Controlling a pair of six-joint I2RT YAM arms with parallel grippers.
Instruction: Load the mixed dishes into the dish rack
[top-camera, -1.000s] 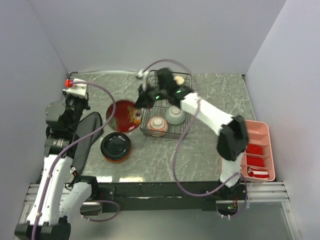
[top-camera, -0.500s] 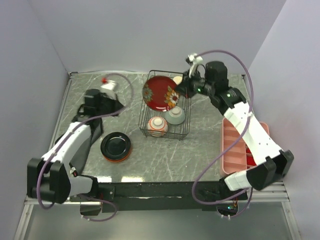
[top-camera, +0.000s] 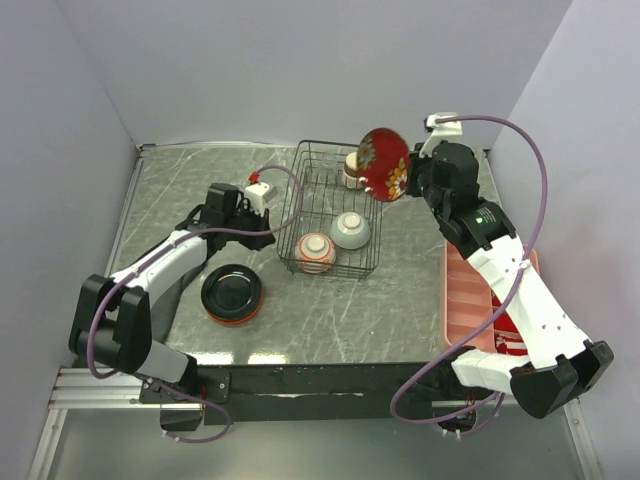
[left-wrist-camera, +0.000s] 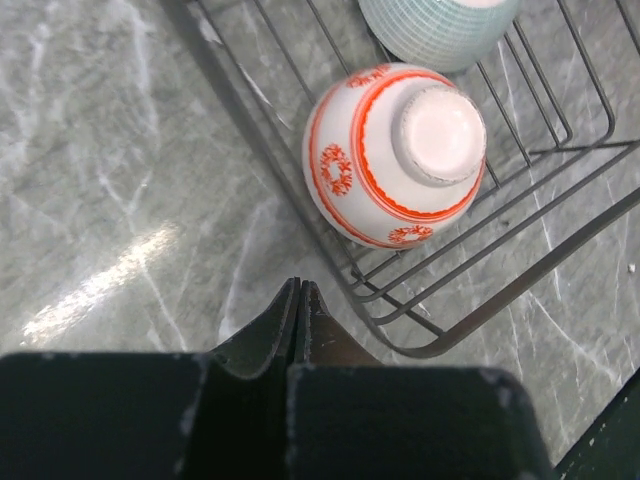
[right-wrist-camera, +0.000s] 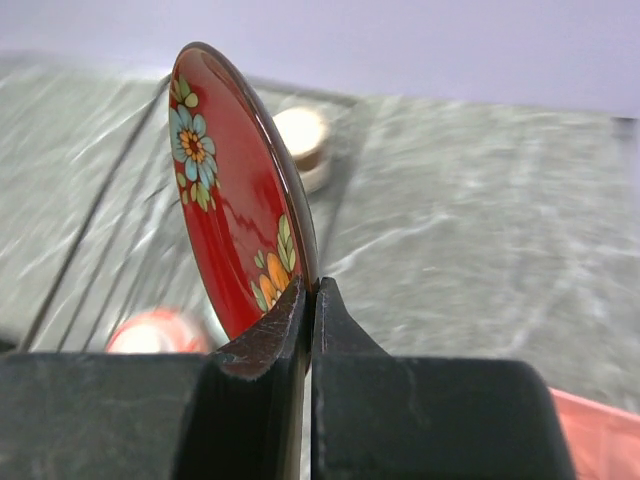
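Right tool (top-camera: 411, 180) is pinching the rim of the red flowered bowl (top-camera: 384, 163), holding it on edge in the air by the far right corner of the wire rack (top-camera: 329, 143). Left tool (top-camera: 270, 234) is pressed together, gripping nothing, hovering just outside the rack's left side. Tan cup (top-camera: 352, 165), green bowl (top-camera: 351, 230) and upside-down red-and-white bowl (top-camera: 314, 248) are sitting inside the rack. Dark plate (top-camera: 232, 294) with orange rim is lying on the counter (top-camera: 330, 312), left of the rack.

dish rack (top-camera: 320, 185) mid-bench (top-camera: 200, 180), left bowl (top-camera: 314, 249) beside right bowl (top-camera: 351, 229) inside, cup (top-camera: 353, 168) in far corner, plate (top-camera: 232, 293) to its left, lifted bowl (top-camera: 384, 164) above its right rim
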